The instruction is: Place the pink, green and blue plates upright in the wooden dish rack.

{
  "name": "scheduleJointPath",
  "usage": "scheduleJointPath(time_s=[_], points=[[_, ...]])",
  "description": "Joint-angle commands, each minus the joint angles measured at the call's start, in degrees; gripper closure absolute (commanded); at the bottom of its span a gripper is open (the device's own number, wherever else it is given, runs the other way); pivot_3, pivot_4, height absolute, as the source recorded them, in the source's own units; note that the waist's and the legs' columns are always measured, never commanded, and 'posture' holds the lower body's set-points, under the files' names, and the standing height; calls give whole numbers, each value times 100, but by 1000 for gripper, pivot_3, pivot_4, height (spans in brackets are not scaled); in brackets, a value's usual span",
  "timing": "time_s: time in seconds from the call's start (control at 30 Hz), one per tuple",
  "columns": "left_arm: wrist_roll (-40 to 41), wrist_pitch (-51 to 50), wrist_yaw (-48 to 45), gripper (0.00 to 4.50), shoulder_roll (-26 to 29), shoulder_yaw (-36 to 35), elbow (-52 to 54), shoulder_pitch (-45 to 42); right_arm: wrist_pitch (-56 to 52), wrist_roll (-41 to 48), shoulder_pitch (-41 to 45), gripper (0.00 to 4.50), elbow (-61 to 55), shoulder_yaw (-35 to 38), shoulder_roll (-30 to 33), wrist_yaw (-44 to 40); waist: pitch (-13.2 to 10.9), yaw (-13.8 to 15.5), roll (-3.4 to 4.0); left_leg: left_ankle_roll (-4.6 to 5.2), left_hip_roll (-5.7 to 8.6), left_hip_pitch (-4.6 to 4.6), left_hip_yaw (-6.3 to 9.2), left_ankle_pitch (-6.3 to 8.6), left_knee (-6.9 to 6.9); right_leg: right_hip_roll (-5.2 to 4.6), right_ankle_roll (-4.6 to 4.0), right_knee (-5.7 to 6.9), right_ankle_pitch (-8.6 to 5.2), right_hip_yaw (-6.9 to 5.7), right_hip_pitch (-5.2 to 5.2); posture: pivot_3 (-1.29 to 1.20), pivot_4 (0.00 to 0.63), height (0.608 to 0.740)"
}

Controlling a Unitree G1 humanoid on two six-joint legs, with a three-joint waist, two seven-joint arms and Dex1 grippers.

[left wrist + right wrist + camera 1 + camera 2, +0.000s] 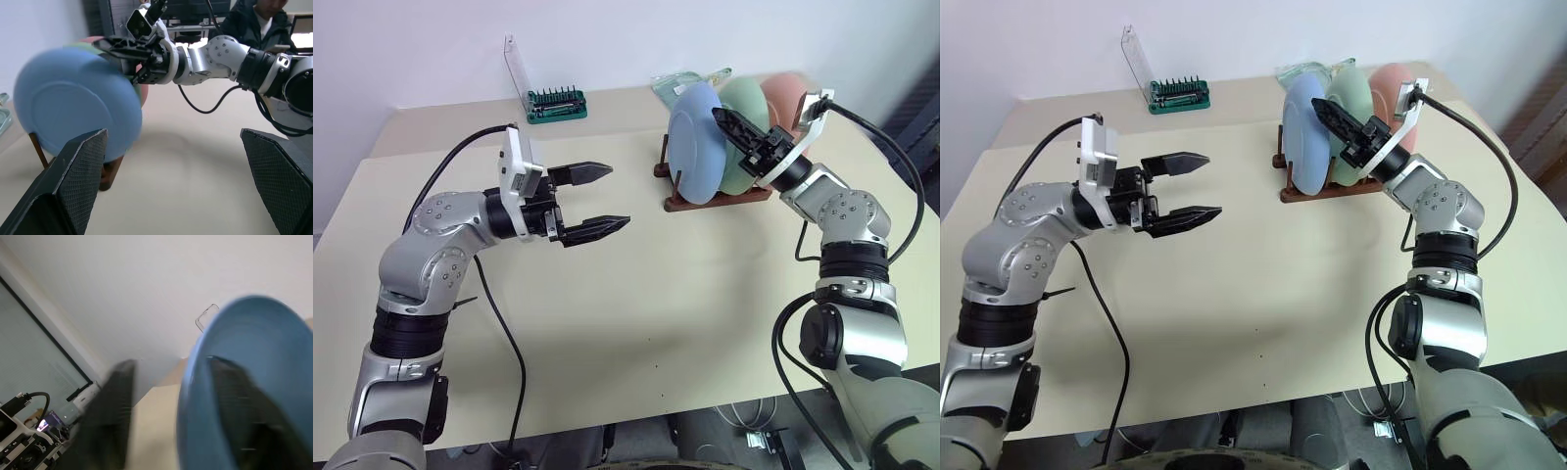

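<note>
Two fingers of the right gripper [740, 137] straddle the blue plate [695, 142] rim, parted, apparently letting go. Draw back straight along the rim so it stays upright in the wooden dish rack [717, 199] beside the green plate [742, 103] and pink plate [786, 96]. Left gripper [594, 201] hangs open, empty. Rack pegs mostly hidden

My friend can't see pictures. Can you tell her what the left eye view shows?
Three plates, blue plate, green plate and pink plate, stand upright in the wooden dish rack. The right gripper straddles the blue plate's rim, fingers apart; the left gripper hangs open over the table.
</note>
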State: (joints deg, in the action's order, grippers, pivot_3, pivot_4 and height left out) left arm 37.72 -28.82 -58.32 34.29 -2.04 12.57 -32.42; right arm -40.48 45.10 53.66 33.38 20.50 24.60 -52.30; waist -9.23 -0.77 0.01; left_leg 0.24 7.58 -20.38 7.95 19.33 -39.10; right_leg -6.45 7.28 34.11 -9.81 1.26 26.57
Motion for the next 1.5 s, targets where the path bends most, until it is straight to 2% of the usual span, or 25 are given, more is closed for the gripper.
scheduleJointPath(time_s=[0.03,0.57,0.67,0.8,0.87,1.07,1.37,1.5], points=[[92,11,37,0,48,-176,196,-58,172,-9,175,91,-392,-6,38,-118,0,-1,0,0,0,0,0,0,0,0,0,0,0,0,0,0,150,740],[19,161,30,0,-70,-98,101,-88,188,215,13,91,-1897,65,260,-57,0,5,0,0,0,-1,0,0,0,0,0,-1,0,0,1,0,150,740],[-88,299,44,0,-72,-130,47,-19,161,424,-626,91,-2881,20,375,-347,0,27,-1,0,0,0,3,0,1,0,0,0,0,-2,0,0,150,740],[-166,409,27,0,53,-280,-29,114,550,78,-1727,91,-4121,-380,732,-723,1,21,-1,1,2,0,3,1,-1,-3,1,-4,0,-7,-7,0,150,740],[-165,413,18,0,91,-305,-26,182,571,77,-1977,91,-4313,-482,849,-809,0,5,-1,1,2,4,2,1,-2,-3,2,-5,0,-6,-5,0,150,740],[-351,686,-219,0,260,-305,-182,701,1615,-1166,-2870,91,-4705,-1422,1179,-1083,2,15,2,-4,-4,13,-11,4,1,1,1,-6,0,-3,-4,0,150,740],[-335,722,-64,0,77,-238,-22,1131,1572,-1078,-3615,91,-5323,-1338,1771,-1295,3,158,0,-3,-2,14,-10,5,-3,-2,1,-11,0,-5,-8,0,150,740],[-326,748,8,0,-22,-189,90,1231,1561,-1088,-3686,91,-5332,-1294,1902,-1199,2,157,-1,-3,-2,14,-10,5,-6,-2,0,-10,0,-5,-10,0,150,740]])
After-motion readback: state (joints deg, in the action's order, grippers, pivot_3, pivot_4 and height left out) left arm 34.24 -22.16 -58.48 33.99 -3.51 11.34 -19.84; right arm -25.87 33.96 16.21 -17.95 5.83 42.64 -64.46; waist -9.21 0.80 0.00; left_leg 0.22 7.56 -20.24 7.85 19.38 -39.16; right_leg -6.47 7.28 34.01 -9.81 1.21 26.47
